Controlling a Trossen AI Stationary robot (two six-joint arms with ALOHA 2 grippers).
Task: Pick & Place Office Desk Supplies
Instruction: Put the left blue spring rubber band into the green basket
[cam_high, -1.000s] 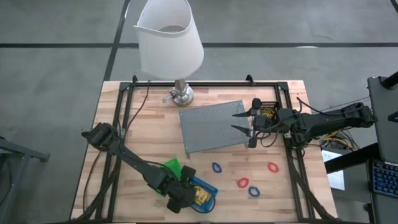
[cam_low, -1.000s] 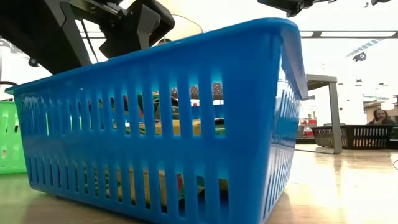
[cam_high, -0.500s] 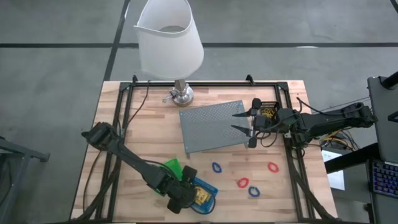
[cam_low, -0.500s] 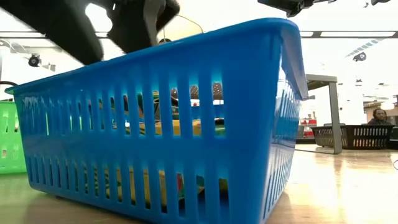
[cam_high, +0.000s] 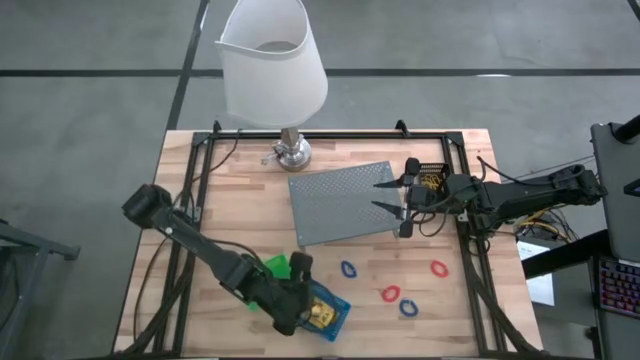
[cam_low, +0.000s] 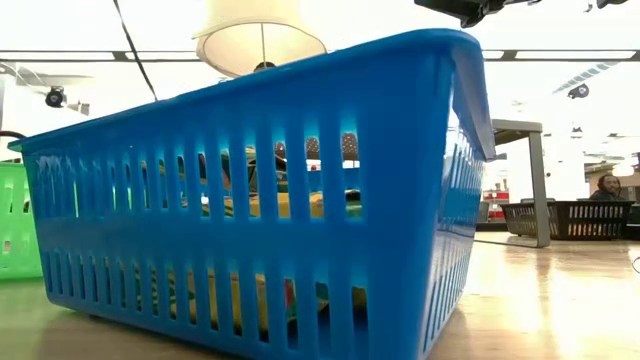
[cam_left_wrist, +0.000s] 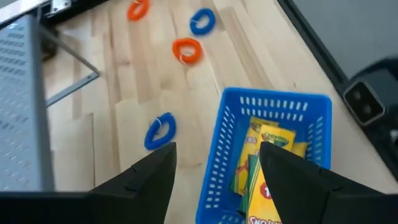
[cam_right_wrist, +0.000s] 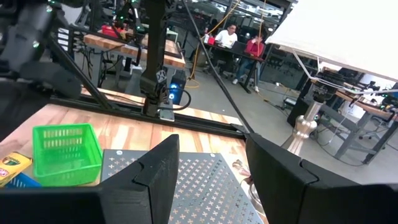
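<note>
On the table (cam_high: 230, 200) the left gripper (cam_left_wrist: 214, 171), open and empty above the blue bin (cam_high: 328, 312), may knock it when descending

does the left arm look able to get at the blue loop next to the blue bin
Probably yes: the left gripper hangs open above the blue bin, and the blue loop lies on bare wood beside it, nothing between.

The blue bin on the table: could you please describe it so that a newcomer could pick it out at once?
Start at the white lamp at the table's far edge, then look to the opposite, near edge. There the blue bin sits under the left gripper, beside a green bin. Only the blue one holds yellow crayon boxes.
</note>
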